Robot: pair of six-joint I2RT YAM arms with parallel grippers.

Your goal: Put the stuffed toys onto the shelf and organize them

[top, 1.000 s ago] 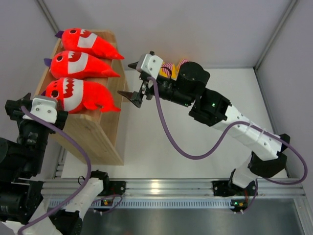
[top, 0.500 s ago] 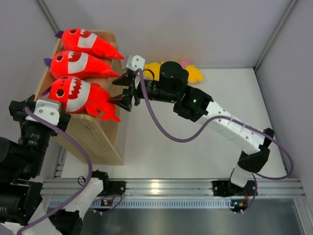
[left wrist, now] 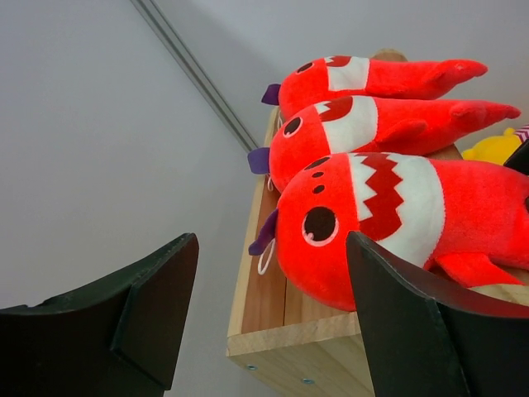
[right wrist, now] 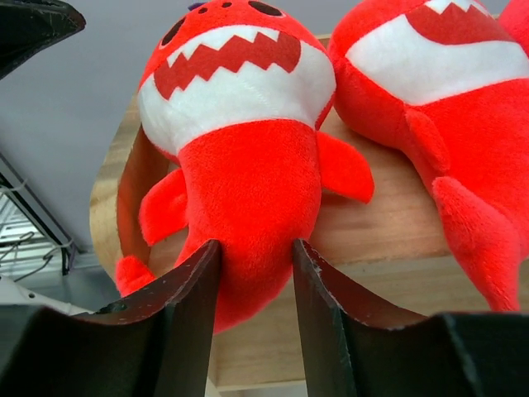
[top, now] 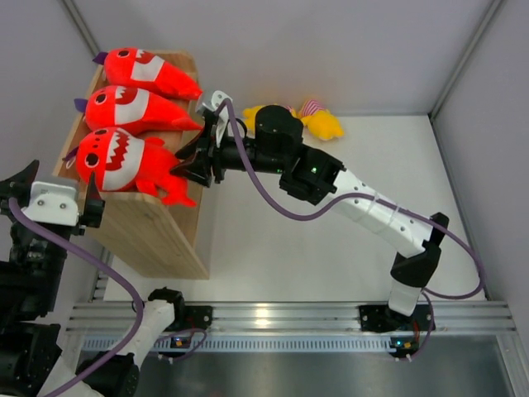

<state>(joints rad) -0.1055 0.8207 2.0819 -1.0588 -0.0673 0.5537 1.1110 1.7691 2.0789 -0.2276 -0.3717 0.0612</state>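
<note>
since a second ago the right arm has moved a little to the left, and the right gripper [top: 188,163], which then hung just beside the shelf [top: 157,231], is now at its right edge. meanwhile the left arm has drawn back toward the near left corner. the right arm is now long and low, with the elbow near the right side and the wrist pointing left. in the right wrist view its jaws are narrow, one finger [right wrist: 186,306] on each side of the tail of the near shark [top: 124,161], both touching the plush. the left gripper [left wrist: 271,237] looks up at the shelf from the near left, its jaws wide with nothing between them. three red sharks lie side by side on the top of the shelf, heads left and tails right: the near shark, the middle shark [top: 136,107] and the far shark [top: 149,70]. two yellow toys are on the table at the far side, right of the shelf. one yellow toy [top: 326,124] is clear with its striped part, but the other yellow toy [top: 252,112] is mostly hidden behind the right arm. the tail tip of the near shark is covered by the fingers in the top view, and the lower part of the shelf is cut off in both wrist views.
</note>
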